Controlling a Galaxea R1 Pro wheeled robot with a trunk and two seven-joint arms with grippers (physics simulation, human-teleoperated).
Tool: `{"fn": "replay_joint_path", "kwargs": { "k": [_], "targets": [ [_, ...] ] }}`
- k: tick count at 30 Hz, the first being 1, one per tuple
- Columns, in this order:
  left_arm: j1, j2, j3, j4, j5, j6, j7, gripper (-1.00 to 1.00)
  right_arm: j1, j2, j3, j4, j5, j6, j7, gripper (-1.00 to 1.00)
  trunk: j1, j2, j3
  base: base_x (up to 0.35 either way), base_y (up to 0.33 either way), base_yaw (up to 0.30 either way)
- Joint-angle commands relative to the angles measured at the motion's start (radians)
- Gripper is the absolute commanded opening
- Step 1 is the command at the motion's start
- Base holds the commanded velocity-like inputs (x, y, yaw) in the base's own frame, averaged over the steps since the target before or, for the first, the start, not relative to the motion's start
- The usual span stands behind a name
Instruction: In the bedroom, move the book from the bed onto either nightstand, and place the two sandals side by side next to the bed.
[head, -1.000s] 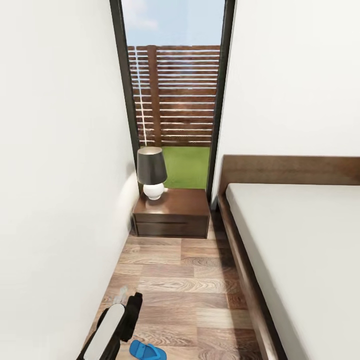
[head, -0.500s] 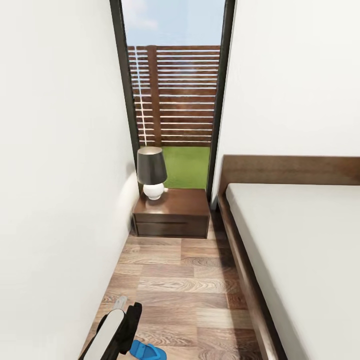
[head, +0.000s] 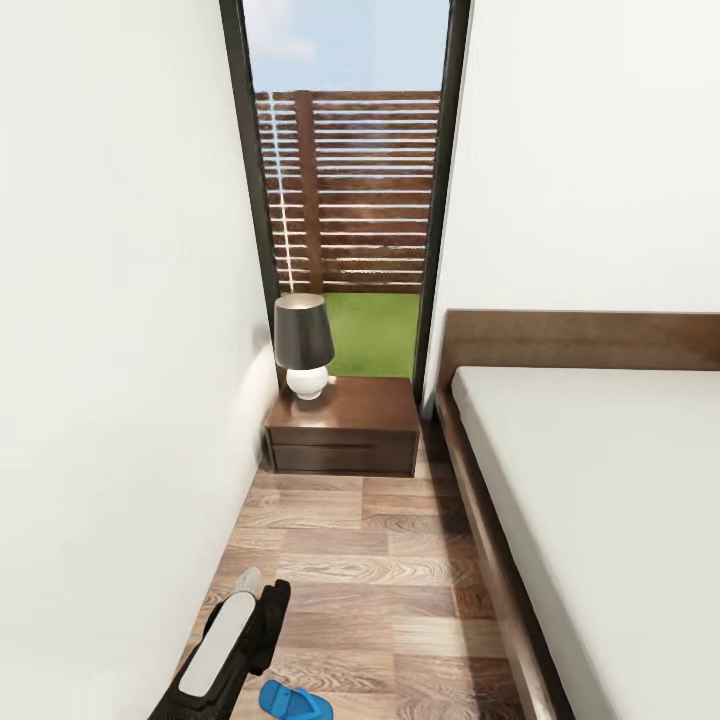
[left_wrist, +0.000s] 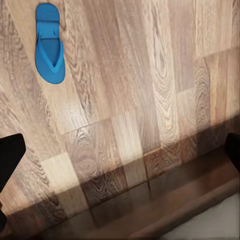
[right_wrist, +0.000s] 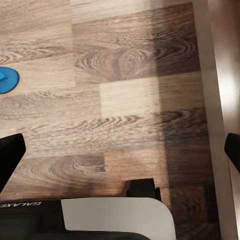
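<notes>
One bright blue sandal lies flat on the wood floor between the wall and the bed, just right of my left arm. In the left wrist view the sandal lies well away from my left gripper, which hangs open over bare planks with nothing between its fingers. My right gripper is also open and empty above the floor, and a blue sandal's rounded end shows at the picture's edge. The dark nightstand stands ahead beside the headboard. The book is out of view.
A lamp with a dark shade stands on the nightstand's left side. A white wall runs close on the left and the bed's dark frame on the right, leaving a narrow floor aisle. A tall window is behind the nightstand.
My left arm dipped slightly over the sandal, then rose back to about where it was. The sandal and the view have not shifted.
</notes>
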Motion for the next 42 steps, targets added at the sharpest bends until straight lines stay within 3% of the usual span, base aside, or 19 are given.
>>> {"fn": "replay_joint_path", "kwargs": {
  "k": [1, 8, 20, 25, 30, 42],
  "targets": [
    [-0.002, -0.003, 0.000, -0.002, 0.000, 0.004, 0.006, 1.00, -0.001, 0.000, 0.000, 0.001, -0.011, -0.002, 0.007, 1.00, 0.000, -0.001, -0.001, 0.000, 0.000, 0.000],
    [-0.027, -0.027, -0.001, -0.002, 0.002, 0.003, 0.010, 1.00, -0.001, 0.000, 0.000, 0.001, -0.011, -0.002, 0.004, 1.00, 0.000, -0.001, -0.001, 0.000, 0.000, 0.000],
    [-0.033, -0.025, -0.010, 0.017, -0.001, 0.008, 0.006, 1.00, -0.001, 0.000, 0.000, 0.001, -0.010, -0.002, 0.001, 1.00, 0.000, -0.001, -0.001, 0.000, 0.000, 0.000],
    [-0.033, -0.026, -0.075, 0.017, -0.001, 0.004, 0.002, 1.00, -0.001, 0.000, 0.000, 0.001, -0.009, -0.002, 0.001, 1.00, 0.000, -0.001, -0.001, 0.000, 0.000, 0.000],
    [-0.033, -0.026, -0.098, 0.017, -0.001, 0.001, 0.000, 1.00, -0.001, 0.000, 0.000, 0.001, -0.009, -0.002, 0.001, 1.00, 0.000, -0.001, -0.001, 0.000, 0.000, 0.000],
    [-0.033, -0.026, -0.101, 0.017, 0.000, 0.004, -0.002, 1.00, -0.001, 0.000, 0.000, -0.001, -0.009, -0.002, 0.003, 1.00, 0.046, -0.085, -0.039, 0.000, 0.000, 0.000]
  ]
}}
